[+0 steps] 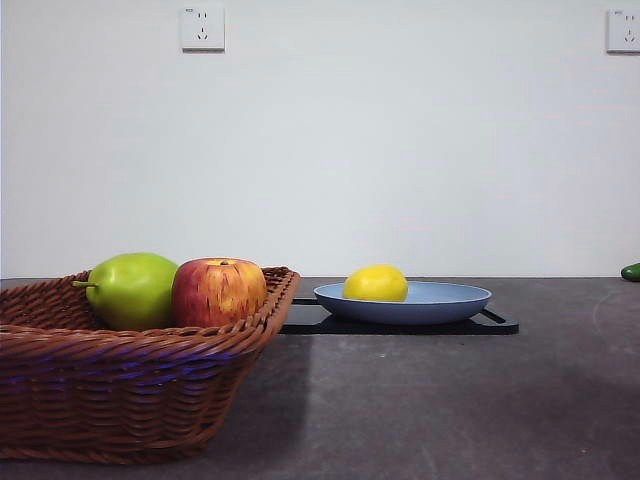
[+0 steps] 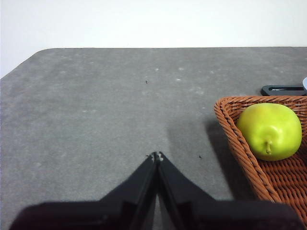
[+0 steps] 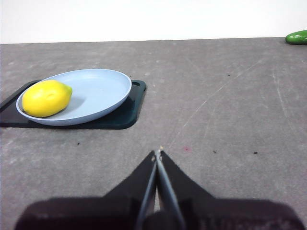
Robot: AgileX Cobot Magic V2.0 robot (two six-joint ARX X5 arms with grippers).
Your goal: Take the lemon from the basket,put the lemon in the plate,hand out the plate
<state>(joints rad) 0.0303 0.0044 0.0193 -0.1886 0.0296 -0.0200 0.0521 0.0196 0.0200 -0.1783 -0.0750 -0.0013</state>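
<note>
Wicker fills the near corner of the front view: the basket stands closest, with a green pear and a red-yellow apple side by side in it. No lemon is left among them. Beyond the basket's far rim, the lemon already lies in the blue plate, toward the plate's basket-side edge, and the plate rests on a flat black tray.

Judging from this, the first two steps look done: the fruit is out of the basket and in the plate. What remains is handing out the plate, and nothing yet grips it.

Neither arm shows in the front view. The left gripper hovers over bare table with its fingers pressed together, holding nothing; the basket corner with the pear sits off to one side of the fingertips, apart from them. The right gripper also has its fingers pressed together and empty. The plate lies ahead of and to one side of its fingertips, clearly apart, with the lemon on the plate's far side from them. A dark green object lies at the table's far edge, well away.

The right gripper looks the better placed to take the plate's rim, and would first need to spread its fingers.
</note>
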